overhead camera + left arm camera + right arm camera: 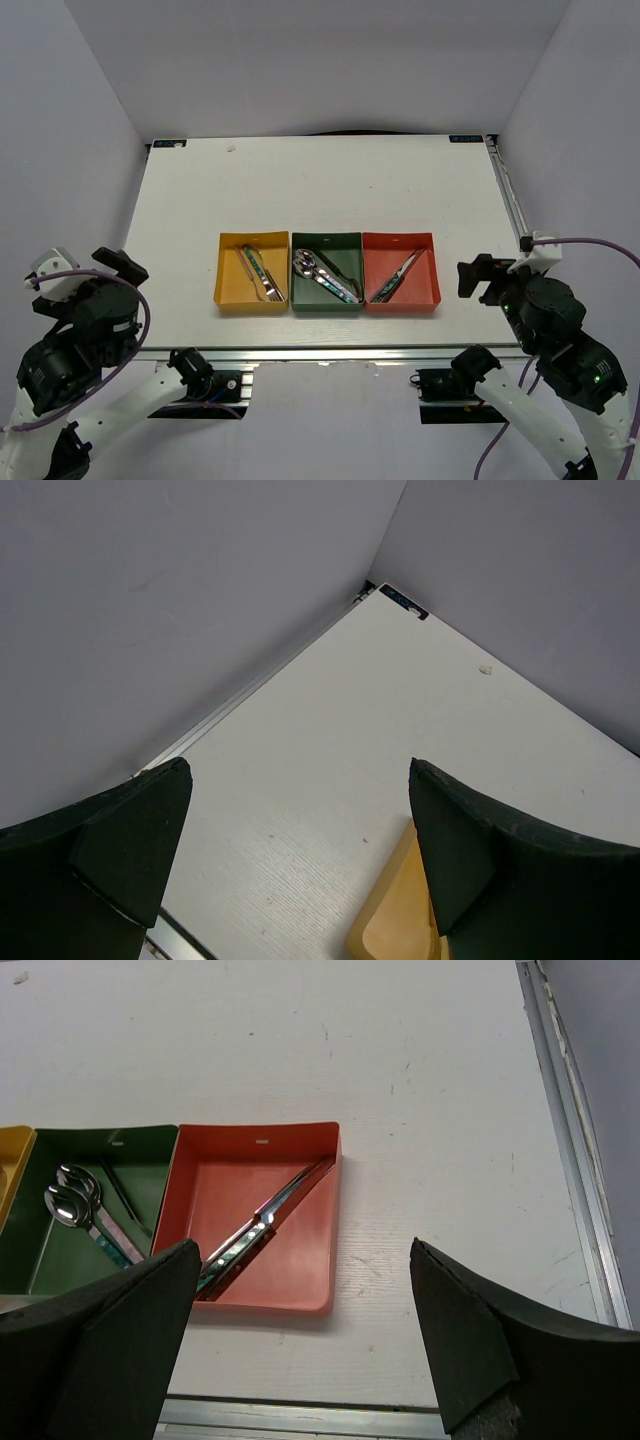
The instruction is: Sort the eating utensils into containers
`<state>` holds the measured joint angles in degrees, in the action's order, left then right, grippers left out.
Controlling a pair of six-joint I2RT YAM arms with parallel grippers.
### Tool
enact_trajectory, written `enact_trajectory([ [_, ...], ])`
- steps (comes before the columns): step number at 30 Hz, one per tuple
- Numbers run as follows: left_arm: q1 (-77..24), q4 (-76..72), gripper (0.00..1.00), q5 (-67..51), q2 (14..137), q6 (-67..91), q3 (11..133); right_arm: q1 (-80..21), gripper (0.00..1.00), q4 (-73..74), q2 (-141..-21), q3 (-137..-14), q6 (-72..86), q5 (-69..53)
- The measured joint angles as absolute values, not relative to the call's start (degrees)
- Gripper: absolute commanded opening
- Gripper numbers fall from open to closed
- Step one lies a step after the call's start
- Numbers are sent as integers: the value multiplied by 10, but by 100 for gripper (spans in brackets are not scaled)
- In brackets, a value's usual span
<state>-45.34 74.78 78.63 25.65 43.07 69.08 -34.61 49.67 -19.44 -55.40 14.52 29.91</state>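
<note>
three trays side by side: yellow tray point(228, 272), green tray point(346, 250), red tray point(385, 256), each with a few utensils point(322, 273) inside, can't count exactly. left gripper point(300, 800) and right gripper point(302, 1270) both wide open, empty

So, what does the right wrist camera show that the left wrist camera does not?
Only the right wrist view: the red tray holding slim utensils, and the green tray holding spoons. Only the left wrist view: the far left corner of the white table against the grey walls. Both: the table, part of the yellow tray, and an open, empty gripper: left gripper, right gripper.
</note>
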Motion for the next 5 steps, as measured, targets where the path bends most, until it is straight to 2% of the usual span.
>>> enact_trajectory([
  [5, -453, 737, 98, 778, 257, 421, 682, -346, 89, 496, -195, -554, 147, 298],
])
